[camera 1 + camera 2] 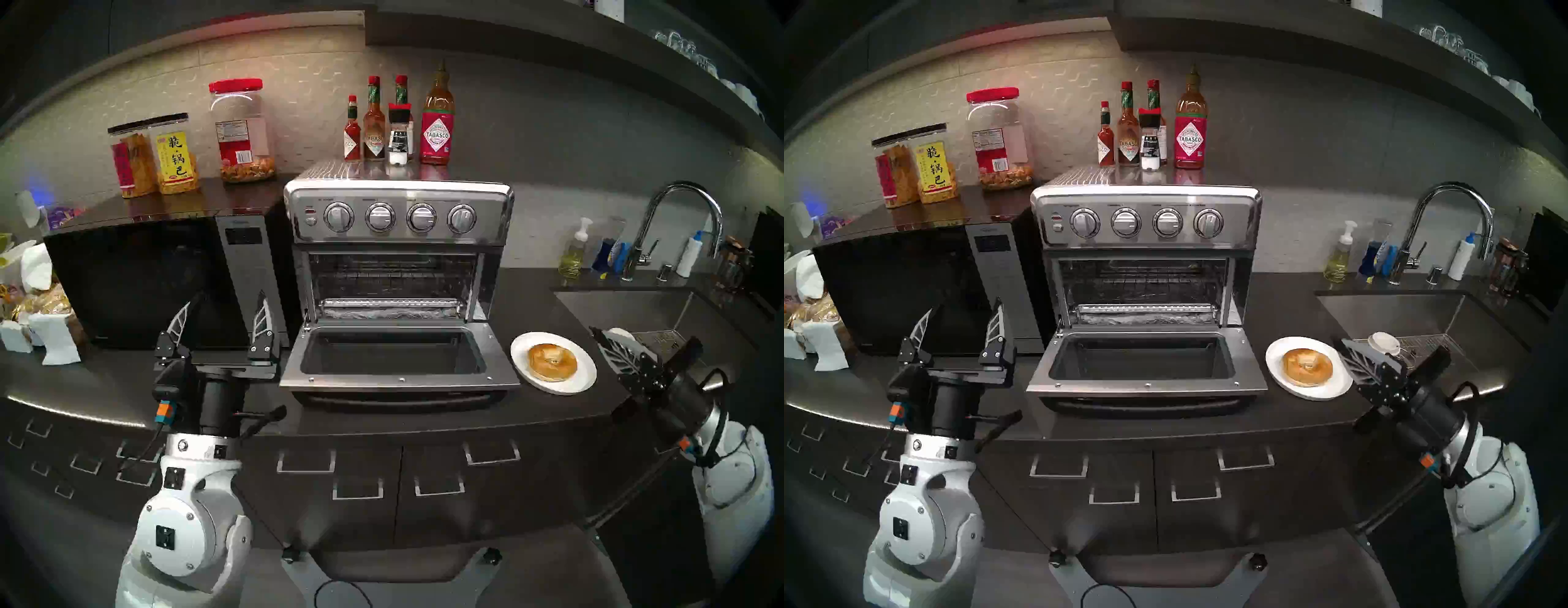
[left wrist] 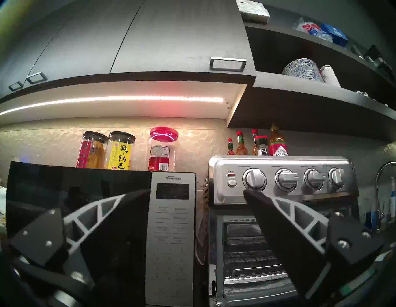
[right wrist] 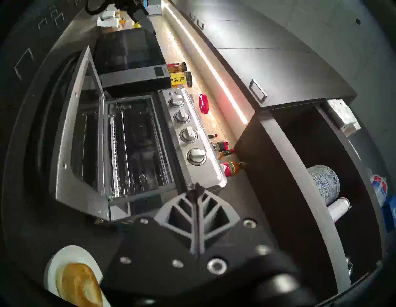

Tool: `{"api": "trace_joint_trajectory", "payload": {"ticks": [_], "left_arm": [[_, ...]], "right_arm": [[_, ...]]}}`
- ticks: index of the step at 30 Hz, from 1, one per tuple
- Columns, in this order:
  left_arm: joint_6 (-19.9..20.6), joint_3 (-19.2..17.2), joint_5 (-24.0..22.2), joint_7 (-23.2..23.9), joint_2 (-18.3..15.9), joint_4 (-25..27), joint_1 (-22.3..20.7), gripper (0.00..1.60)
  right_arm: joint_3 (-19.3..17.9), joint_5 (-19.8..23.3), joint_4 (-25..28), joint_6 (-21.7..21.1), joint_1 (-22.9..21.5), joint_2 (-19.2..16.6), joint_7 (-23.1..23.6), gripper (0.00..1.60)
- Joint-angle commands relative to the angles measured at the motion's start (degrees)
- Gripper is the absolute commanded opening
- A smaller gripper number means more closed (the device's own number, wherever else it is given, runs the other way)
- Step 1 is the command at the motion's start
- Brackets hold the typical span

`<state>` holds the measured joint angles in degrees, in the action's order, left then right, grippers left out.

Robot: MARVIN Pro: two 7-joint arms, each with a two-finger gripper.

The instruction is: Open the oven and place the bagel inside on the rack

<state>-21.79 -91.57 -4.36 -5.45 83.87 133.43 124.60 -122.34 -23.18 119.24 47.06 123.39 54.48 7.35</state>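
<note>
The oven [image 1: 398,254] stands with its door [image 1: 399,361] dropped flat onto the counter [image 1: 551,416], so the opening half of the task looks finished. Inside, the rack [image 1: 392,278] spans the cavity at mid height and appears bare; below it lies a ridged strip with foil.

The bagel [image 1: 552,361] has not been picked up. It sits on a white plate [image 1: 583,382] on the counter, just right of the open door.

The right gripper [image 1: 611,346] hangs just right of the plate, apart from it, with its 2 fingers pressed together and nothing between them; the right wrist view shows them meeting along 1 seam. The left gripper [image 1: 220,316] sits in front of the microwave [image 1: 140,276], left of the door, its jaws spread wide and empty.

What is left, judging from this layout: the right jaws would need to open, take the bagel off the plate, carry it over the lowered door and set it on the rack. Roughly 1 of 2 stages seems done.
</note>
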Motion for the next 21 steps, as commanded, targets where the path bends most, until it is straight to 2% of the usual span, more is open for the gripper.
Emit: {"api": "trace_joint_trajectory", "payload": {"ticks": [1,4,7,11,13,14,15,16,17,21], "left_arm": [[-0.24,0.03,0.04,0.05,-0.03,1.02,-0.18,1.60],[-0.24,0.03,0.04,0.05,-0.03,1.00,-0.19,1.60],[-0.24,0.03,0.04,0.05,-0.03,1.02,-0.19,1.60],[-0.24,0.03,0.04,0.05,-0.03,1.04,-0.18,1.60],[-0.24,0.03,0.04,0.05,-0.03,1.01,-0.19,1.60],[-0.24,0.03,0.04,0.05,-0.03,1.00,-0.20,1.60],[-0.24,0.03,0.04,0.05,-0.03,1.00,-0.20,1.60],[-0.24,0.03,0.04,0.05,-0.03,1.00,-0.20,1.60],[-0.24,0.03,0.04,0.05,-0.03,0.99,-0.21,1.60],[-0.25,0.03,0.04,0.05,-0.03,0.95,-0.23,1.60]], "right_arm": [[-1.13,4.83,-0.55,-5.85,-7.02,-7.06,3.95,1.60],[-1.74,5.84,-0.45,-7.08,-7.37,-7.45,4.93,1.60],[-1.77,9.02,-2.21,-10.01,-10.44,-10.66,8.77,1.60],[-1.87,11.67,-3.47,-11.90,-12.13,-12.76,11.72,1.60],[-2.46,13.44,-4.22,-12.92,-12.43,-14.76,14.09,1.60],[-2.80,13.62,-4.29,-13.05,-13.13,-13.93,15.50,1.60],[-3.05,14.31,-5.14,-13.16,-13.17,-15.90,16.61,1.60],[-3.10,14.54,-5.33,-13.38,-14.01,-14.95,17.82,1.60],[-3.35,15.35,-5.94,-13.73,-13.85,-16.66,19.58,1.60],[-3.52,18.03,-6.70,-15.03,-15.13,-18.67,24.33,1.60]]}}
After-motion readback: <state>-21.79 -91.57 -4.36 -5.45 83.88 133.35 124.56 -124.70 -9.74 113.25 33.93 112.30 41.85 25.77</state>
